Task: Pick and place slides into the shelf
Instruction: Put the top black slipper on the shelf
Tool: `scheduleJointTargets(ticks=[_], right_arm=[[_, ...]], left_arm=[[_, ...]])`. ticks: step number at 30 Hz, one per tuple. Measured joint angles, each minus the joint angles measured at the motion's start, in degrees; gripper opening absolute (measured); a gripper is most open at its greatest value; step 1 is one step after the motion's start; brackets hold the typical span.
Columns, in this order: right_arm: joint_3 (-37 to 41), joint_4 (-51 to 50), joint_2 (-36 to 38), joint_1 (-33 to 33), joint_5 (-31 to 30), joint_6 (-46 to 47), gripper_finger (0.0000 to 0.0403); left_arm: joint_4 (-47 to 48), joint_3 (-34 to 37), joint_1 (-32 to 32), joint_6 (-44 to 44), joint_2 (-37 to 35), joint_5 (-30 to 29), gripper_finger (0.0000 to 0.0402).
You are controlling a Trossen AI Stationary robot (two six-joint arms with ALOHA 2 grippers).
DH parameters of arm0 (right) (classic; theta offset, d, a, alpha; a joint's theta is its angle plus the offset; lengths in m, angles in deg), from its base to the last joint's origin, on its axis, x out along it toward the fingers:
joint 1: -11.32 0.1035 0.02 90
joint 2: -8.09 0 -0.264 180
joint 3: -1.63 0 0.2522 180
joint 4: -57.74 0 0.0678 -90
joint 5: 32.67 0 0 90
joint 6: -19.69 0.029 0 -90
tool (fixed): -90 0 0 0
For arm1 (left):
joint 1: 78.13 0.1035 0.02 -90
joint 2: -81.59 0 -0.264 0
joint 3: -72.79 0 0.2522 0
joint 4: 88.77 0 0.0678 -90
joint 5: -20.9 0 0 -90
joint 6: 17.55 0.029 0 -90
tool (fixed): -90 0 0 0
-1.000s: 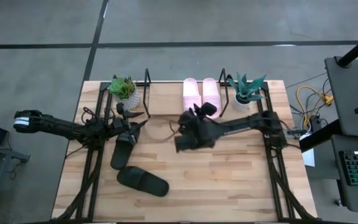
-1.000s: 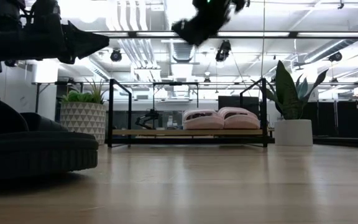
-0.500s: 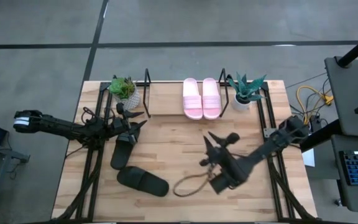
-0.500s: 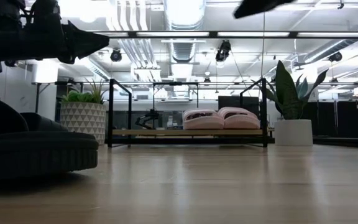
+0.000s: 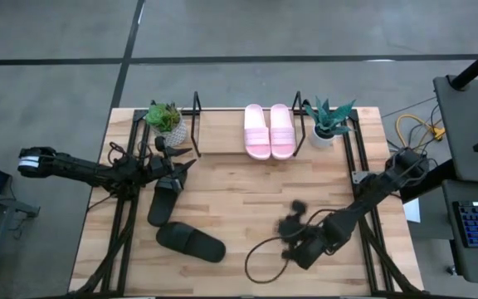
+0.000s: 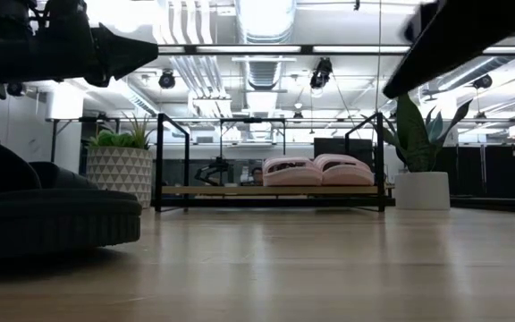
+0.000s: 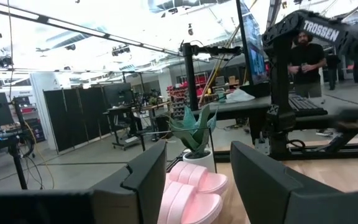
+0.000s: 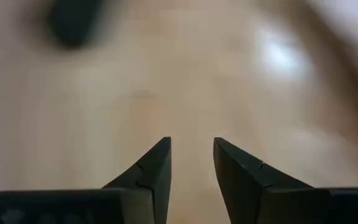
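Two pink slides (image 5: 269, 131) shelved, two black slides (image 5: 190, 242) on counter (image 5: 247, 199); both hands empty, fingers parted, left hand (image 5: 181, 166) over one; next: grasp.

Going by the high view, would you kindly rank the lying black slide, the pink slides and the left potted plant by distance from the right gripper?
From the right gripper:
1. Black slide, front left.
2. Pink slides, on the shelf at the back.
3. Left potted plant, back-left corner.

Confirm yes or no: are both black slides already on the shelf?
No: in the high view both black slides lie on the table, and only the pink pair sits on the shelf.
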Motion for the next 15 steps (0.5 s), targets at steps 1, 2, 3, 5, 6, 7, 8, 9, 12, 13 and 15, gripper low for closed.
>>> scheduleJointTargets(ticks=[1,2,3,5,6,7,8,9,12,13,15], right_arm=[[1.65,7.38,0.2,-0.08,6.01,-7.99,0.0111],[3.42,14.16,0.27,-0.13,11.72,-16.53,0.011],[4.91,20.86,0.29,-0.3,17.14,-24.99,0.0109],[7.71,31.49,0.9,-0.57,21.4,-37.7,0.0107],[9.23,35.12,1.86,-0.87,20.56,-41.09,0.0105],[10.49,38.57,2.83,-1.41,17.81,-43.14,0.0103],[11.91,42.09,3.99,-2.14,14.16,-44.35,0.0101],[13.79,44.71,5.18,-2.92,10.35,-45.23,0.0099],[20.82,55.14,7.74,-5.77,3.6,-48.69,0.0092],[23.7,59.98,8.51,-6.87,4.26,-49.8,0.0089],[28.94,72.06,9.41,-9.66,9.91,-51.97,0.0085]], left_arm=[[0.0,-0.09,0.0,-0.01,0.0,0.01,0.0164],[-0.01,-0.23,0.0,-0.01,0.07,0.02,0.0164],[-0.09,-0.29,0.0,0.0,0.12,0.04,0.0164],[0.03,-0.29,0.0,0.0,0.04,0.03,0.0164],[-0.06,-0.29,0.0,0.0,0.09,0.03,0.0164],[-0.12,-0.27,0.0,0.0,0.21,0.03,0.0164],[0.07,-0.23,0.0,0.0,0.21,0.03,0.0164],[0.14,-0.16,-0.01,-0.01,0.22,0.03,0.0164],[0.17,-0.18,-0.01,0.0,0.56,0.15,0.0164],[0.1,-0.16,0.0,0.0,0.68,0.2,0.0164],[0.03,-0.16,-0.01,0.04,0.93,0.29,0.0164]])
